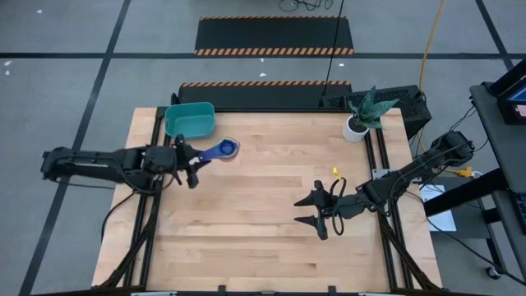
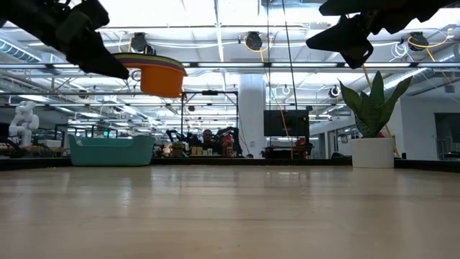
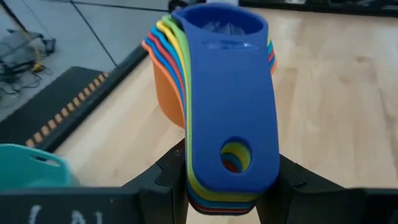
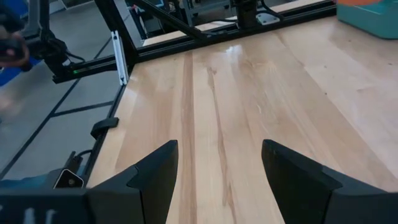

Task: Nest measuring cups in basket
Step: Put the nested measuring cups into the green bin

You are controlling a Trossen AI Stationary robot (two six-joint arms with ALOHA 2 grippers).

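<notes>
Clamped on the flat handles of a nested stack of small plastic measuring cups point(image 3: 217, 93), our left gripper point(image 1: 195, 168) held that stack clear of the pale wooden table point(image 1: 263, 238), off its far left part. We saw in the left wrist view that the blue cup lay uppermost, with yellow, green, red and orange rims fanned out beneath it, and the dark fingers point(image 3: 163, 177) pressed the handles from both sides. From above, the blue bowl end reached past the gripper toward the right, just beside the teal-green plastic rectangular basket point(image 1: 190, 120), which sat at the far left corner of the table. We could not tell whether the stack overlapped the basket's rim; the overhead view showed it a little to the basket's near right. In the low view the orange cup point(image 2: 159, 78) hung well above the tabletop. Our right gripper point(image 1: 317, 212) waited over the near right part of the table, its fingers point(image 4: 152, 177) spread wide and holding nothing. We noted a small white pot with a spiky green plant point(image 1: 362, 115) at the far right edge.
</notes>
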